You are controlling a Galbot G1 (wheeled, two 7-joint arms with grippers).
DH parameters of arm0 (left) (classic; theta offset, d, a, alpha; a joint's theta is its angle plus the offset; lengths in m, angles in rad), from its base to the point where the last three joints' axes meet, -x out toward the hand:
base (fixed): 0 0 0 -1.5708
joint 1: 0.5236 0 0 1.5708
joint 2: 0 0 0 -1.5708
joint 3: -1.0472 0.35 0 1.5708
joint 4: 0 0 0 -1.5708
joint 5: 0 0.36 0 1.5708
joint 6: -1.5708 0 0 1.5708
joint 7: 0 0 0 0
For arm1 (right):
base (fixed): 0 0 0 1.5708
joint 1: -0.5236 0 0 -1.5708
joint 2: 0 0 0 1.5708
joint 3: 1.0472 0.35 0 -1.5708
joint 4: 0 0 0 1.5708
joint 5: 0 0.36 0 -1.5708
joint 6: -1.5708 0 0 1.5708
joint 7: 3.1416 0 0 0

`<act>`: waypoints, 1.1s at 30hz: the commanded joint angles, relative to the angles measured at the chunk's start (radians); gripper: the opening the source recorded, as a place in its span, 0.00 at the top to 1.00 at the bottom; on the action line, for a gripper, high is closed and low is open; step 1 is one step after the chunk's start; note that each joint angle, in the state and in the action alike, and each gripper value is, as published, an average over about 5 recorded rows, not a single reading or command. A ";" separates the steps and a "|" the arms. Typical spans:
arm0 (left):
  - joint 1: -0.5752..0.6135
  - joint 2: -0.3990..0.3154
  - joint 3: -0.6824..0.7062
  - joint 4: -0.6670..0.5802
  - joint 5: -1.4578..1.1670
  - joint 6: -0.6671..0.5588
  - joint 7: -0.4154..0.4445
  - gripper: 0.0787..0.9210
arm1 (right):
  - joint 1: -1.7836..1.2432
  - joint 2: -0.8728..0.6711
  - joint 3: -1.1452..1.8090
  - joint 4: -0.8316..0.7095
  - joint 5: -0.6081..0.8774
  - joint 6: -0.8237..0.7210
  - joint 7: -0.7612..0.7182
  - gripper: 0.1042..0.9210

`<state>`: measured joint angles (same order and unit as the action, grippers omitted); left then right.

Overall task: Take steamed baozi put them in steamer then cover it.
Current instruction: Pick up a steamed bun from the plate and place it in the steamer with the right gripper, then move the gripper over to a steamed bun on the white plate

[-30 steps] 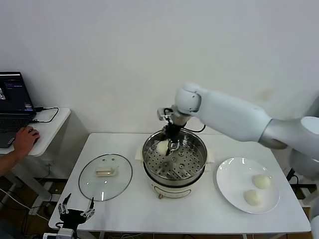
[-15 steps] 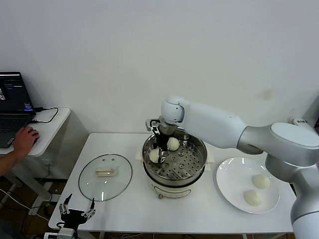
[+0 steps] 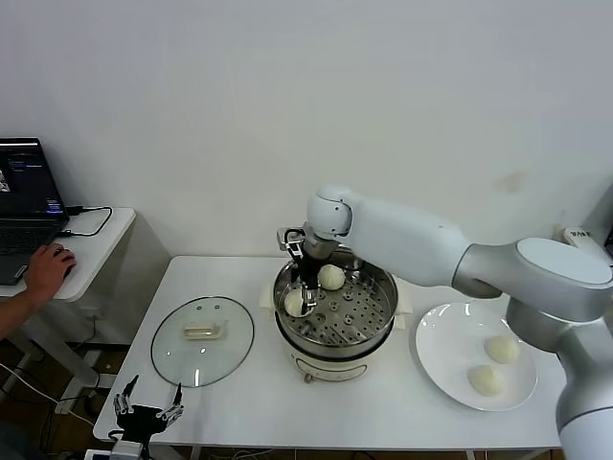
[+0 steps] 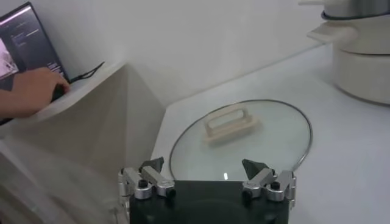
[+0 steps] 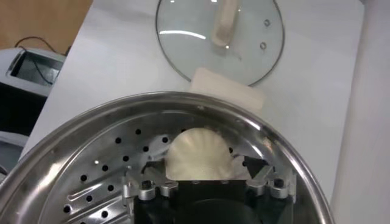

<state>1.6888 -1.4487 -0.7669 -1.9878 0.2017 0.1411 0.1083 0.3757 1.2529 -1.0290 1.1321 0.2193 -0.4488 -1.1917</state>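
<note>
The steamer stands mid-table on its cream base. Two steamed baozi lie on its perforated tray: one at the back and one at the left side. My right gripper reaches down into the pot at that left baozi. In the right wrist view this baozi rests on the tray between the spread fingers of the open right gripper, with the steamer rim around it. Two more baozi lie on the white plate. My left gripper is parked open, low at the front left.
The glass lid with its cream handle lies flat on the table left of the steamer. A side desk with a laptop and a person's hand is at the far left. The wall is close behind the table.
My right arm swung left inside the pot, carrying a baozi down to the tray's left side, and its fingers spread open. The left arm stayed still.
</note>
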 commanded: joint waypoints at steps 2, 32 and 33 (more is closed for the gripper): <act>0.005 0.000 0.003 -0.009 0.002 0.001 0.002 0.12 | 0.059 -0.172 0.060 0.154 -0.004 -0.003 -0.043 0.12; 0.072 -0.016 0.048 -0.107 0.022 0.012 0.012 0.12 | -0.362 -0.986 0.249 0.559 -0.331 0.136 -0.135 0.12; 0.073 -0.016 0.047 -0.105 0.023 0.013 0.013 0.12 | -0.389 -0.977 0.260 0.551 -0.343 0.140 -0.134 0.12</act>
<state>1.7536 -1.4631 -0.7206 -2.0819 0.2232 0.1535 0.1210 0.2040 0.3741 -0.8732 1.6485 -0.0134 -0.3391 -1.3161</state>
